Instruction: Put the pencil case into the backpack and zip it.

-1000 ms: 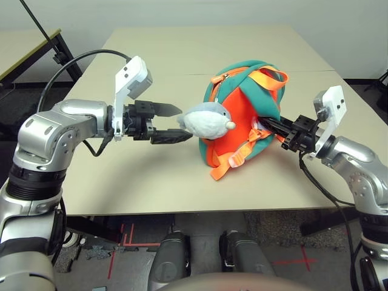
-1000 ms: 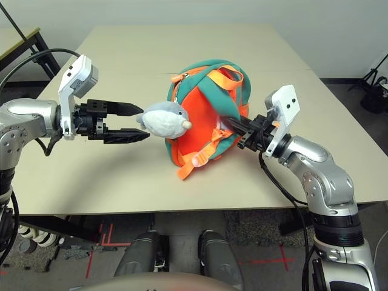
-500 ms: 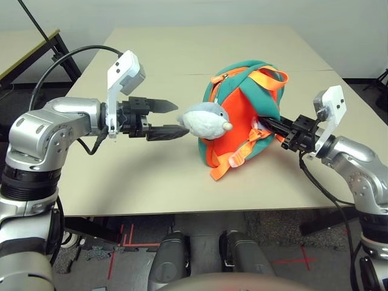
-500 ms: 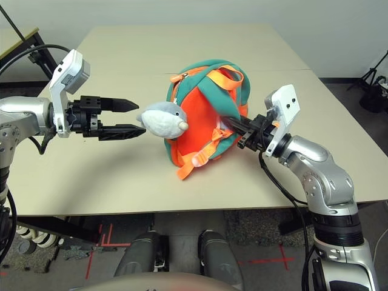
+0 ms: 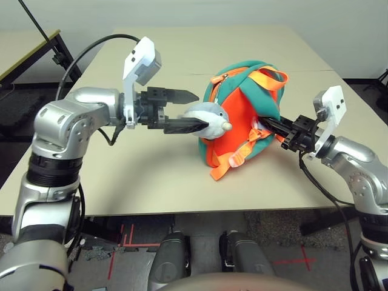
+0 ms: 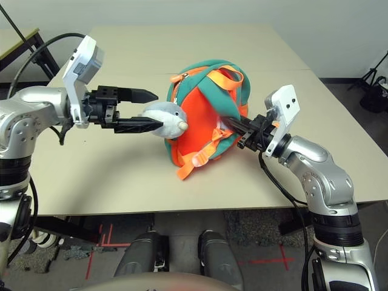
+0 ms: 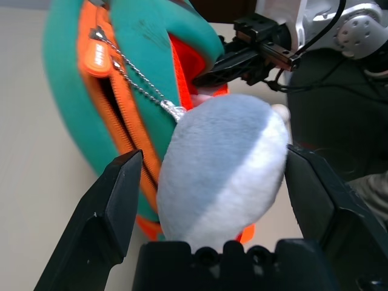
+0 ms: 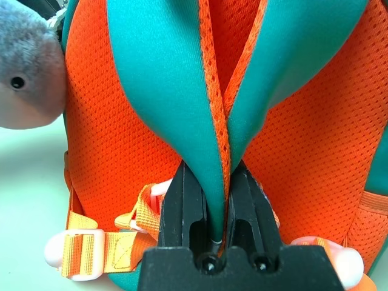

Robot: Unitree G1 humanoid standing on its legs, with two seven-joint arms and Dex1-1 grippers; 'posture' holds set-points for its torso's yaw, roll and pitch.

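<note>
My right gripper (image 8: 209,200) pinches a teal strap of the backpack (image 5: 242,118) mid-worktop (image 5: 151,176). My left gripper (image 7: 212,200) is spread wide around the plush shark (image 7: 224,163). Bare worktop surrounds them. Backpack contents unseen.

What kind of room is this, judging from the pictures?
Probably a robotics lab or test room: plain beige tables pushed together, red tape crosses on the floor, and a black stand leg at the edge. A teal and orange backpack is the test object.
</note>
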